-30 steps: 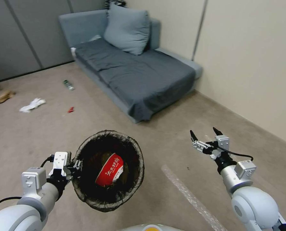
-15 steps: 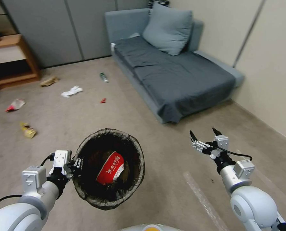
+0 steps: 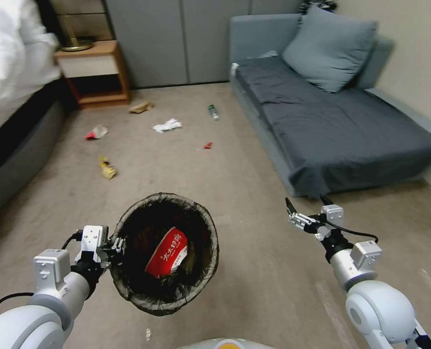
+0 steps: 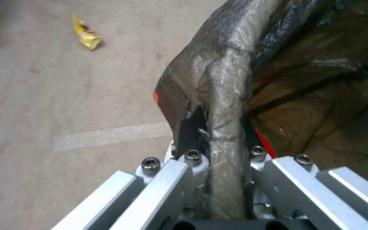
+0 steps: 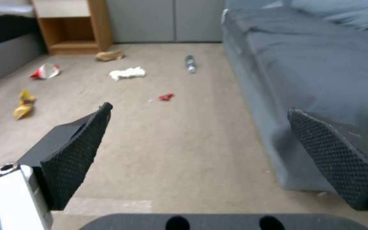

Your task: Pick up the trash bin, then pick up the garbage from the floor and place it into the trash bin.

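Beige carpet (image 3: 254, 194) runs ahead of me, with a grey sofa (image 3: 341, 131) along its right edge, a wooden nightstand (image 3: 97, 72) at the far left corner and a bed (image 3: 17, 116) along the left edge. My left gripper (image 3: 113, 247) is clamped on the rim of the trash bin (image 3: 164, 252), which I hold off the carpet low in front of me; from the left wrist camera I see the two fingers (image 4: 192, 127) pinching the bag-covered rim (image 4: 228, 105) between them. Inside the bin lies a red-and-white wrapper (image 3: 167, 254) against the dark liner. My right gripper (image 3: 308, 206) hangs over bare carpet near the sofa's front corner, its black fingers (image 5: 77, 150) spread wide with nothing between them. Garbage lies scattered across the far carpet: a yellow snack packet (image 3: 107, 167) closest to the bin, a red-and-white wrapper piece (image 3: 96, 132) beyond it towards the bed, a tan paper bag (image 3: 140, 107) just beside the nightstand, a white tissue wad (image 3: 167, 126) near the middle, a small red scrap (image 3: 207, 145) nearer the sofa, and a green bottle (image 3: 213, 112) close to the sofa's front edge. All of these lie well apart from both grippers.
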### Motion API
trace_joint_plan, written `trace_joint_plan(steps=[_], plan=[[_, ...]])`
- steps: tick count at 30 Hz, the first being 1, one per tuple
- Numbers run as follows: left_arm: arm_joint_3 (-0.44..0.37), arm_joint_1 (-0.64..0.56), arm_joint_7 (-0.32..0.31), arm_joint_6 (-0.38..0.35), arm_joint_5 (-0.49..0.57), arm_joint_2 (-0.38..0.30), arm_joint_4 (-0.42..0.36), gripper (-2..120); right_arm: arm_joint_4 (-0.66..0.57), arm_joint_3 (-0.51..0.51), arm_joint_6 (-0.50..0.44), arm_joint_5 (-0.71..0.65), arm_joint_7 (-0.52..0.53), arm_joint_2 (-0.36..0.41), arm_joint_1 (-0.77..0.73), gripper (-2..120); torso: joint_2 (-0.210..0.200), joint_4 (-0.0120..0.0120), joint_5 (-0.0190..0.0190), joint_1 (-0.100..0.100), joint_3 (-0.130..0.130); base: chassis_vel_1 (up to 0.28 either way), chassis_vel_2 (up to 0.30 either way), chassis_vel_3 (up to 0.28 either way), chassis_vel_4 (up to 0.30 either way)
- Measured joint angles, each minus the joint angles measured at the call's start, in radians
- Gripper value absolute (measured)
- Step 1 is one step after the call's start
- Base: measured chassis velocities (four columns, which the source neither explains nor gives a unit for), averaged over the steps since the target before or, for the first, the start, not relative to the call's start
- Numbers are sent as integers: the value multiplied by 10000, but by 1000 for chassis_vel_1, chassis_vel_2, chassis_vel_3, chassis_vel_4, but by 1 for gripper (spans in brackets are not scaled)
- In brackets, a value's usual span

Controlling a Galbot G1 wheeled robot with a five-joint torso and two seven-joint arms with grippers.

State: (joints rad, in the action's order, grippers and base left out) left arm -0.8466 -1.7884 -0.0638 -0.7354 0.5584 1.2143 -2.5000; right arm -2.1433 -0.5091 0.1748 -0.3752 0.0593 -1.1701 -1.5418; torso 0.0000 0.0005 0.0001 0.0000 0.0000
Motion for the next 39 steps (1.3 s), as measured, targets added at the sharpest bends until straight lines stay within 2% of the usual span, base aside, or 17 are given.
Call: trace_joint_plan(steps=[7,39], plan=[[51,92,4,0,6,15,0,1,-56,106,128,-16,118,-79,58,100,0,-9,-1,0,0,20,20,23,20],[42,37,14,0,10,149,0,1,49,-16,235,142,73,-318,84,100,0,-5,0,0,0,0,0,0,0]])
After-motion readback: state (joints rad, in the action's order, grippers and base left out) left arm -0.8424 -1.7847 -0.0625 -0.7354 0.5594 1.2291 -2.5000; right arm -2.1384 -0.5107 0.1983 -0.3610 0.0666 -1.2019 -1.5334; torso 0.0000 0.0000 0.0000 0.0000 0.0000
